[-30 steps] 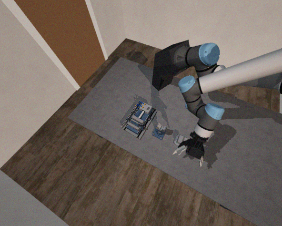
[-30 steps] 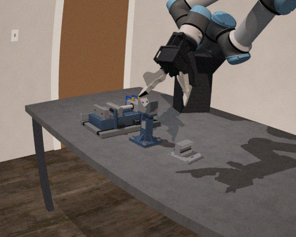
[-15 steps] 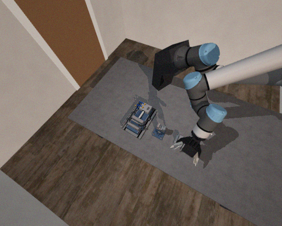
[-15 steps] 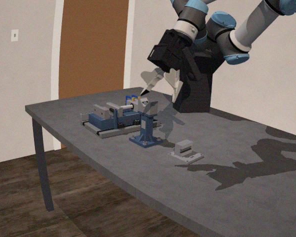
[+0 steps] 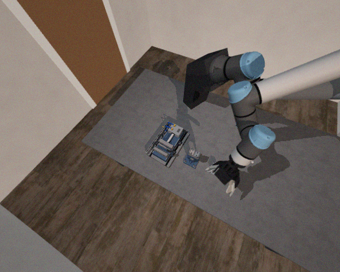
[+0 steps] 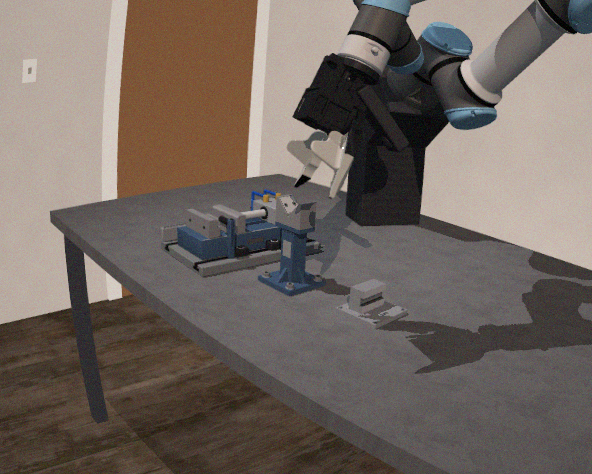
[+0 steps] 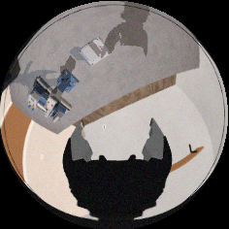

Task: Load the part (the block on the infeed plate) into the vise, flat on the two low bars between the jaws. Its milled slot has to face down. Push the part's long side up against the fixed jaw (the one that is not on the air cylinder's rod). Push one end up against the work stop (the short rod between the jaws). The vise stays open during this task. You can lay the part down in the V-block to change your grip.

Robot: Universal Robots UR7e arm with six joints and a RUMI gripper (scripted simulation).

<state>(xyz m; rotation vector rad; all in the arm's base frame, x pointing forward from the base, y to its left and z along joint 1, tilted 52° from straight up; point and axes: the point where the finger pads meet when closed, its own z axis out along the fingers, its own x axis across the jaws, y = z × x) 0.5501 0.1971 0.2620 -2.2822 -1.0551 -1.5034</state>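
Observation:
The part is a small grey block standing on the pale infeed plate near the table's front edge. A dark slot shows on the side that faces the exterior view. It also shows in the wrist view, far off. In the top view my arm hides it. My gripper is open and empty, tilted, high above the table, well apart from the part. It also shows in the top view and the wrist view. The blue vise stands open to the left, with nothing between its jaws.
The V-block sits on a blue post between the vise and the infeed plate, empty. It also shows in the top view. The arm's black base stands at the back. The table's front edge is close to the infeed plate.

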